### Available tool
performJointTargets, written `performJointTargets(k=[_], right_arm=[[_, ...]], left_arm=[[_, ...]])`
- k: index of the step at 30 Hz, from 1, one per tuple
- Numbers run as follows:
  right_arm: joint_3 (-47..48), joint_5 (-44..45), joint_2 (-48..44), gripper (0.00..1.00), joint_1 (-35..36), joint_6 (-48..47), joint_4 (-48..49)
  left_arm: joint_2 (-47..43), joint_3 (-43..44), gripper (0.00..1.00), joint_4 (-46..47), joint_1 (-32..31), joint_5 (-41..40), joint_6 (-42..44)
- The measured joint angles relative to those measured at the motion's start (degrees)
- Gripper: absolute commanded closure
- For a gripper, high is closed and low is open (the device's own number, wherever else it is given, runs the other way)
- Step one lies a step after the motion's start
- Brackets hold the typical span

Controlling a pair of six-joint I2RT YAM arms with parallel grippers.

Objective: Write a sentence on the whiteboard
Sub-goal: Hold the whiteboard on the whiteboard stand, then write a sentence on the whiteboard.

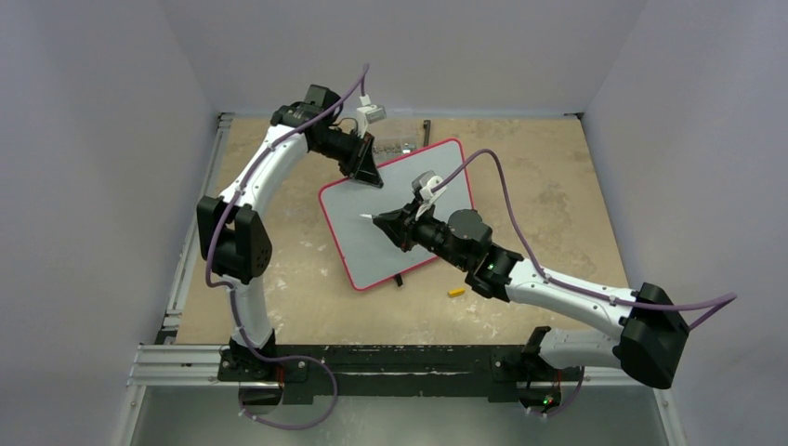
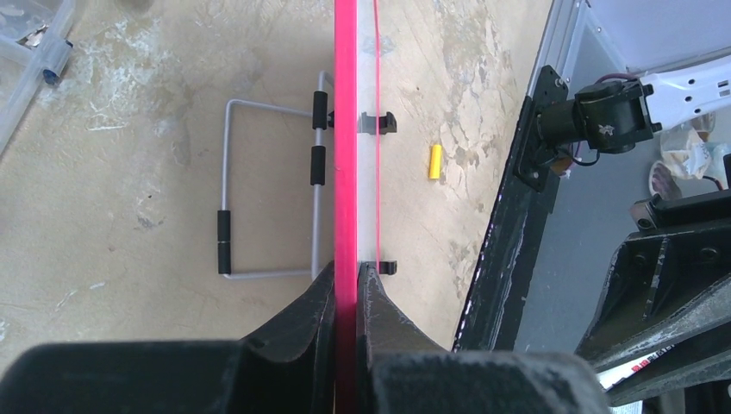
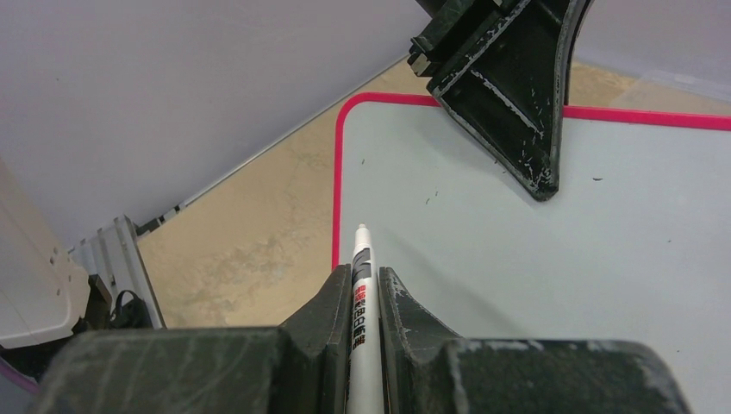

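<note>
The whiteboard (image 1: 372,243), pale grey with a red-pink rim, lies tilted in the middle of the table. Its face (image 3: 534,285) is blank; no sentence shows on it. My left gripper (image 1: 370,177) is shut on the board's far rim, which the left wrist view shows edge-on as a pink strip (image 2: 346,129) between the jaws of the left gripper (image 2: 346,267). My right gripper (image 1: 383,221) hovers over the board's left part, shut on a white marker (image 3: 362,293). The marker's tip (image 1: 364,216) points toward the left rim, just inside it.
A yellow marker cap (image 1: 455,292) lies on the table near the board's near edge. A grey wire stand (image 2: 267,190) props up the board from behind, and black clips (image 2: 377,123) grip its rim. A clear plastic box (image 1: 395,144) stands at the back.
</note>
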Motion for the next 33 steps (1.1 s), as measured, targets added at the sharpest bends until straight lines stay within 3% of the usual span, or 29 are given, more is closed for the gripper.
performJointTargets(k=[33], right_arm=[[3.4,-0.1,9.5,1.0,0.3,-0.7,2.8]], left_arm=[[-1.8,-1.2,1.0,-0.5,-0.5,-0.9,1.8]])
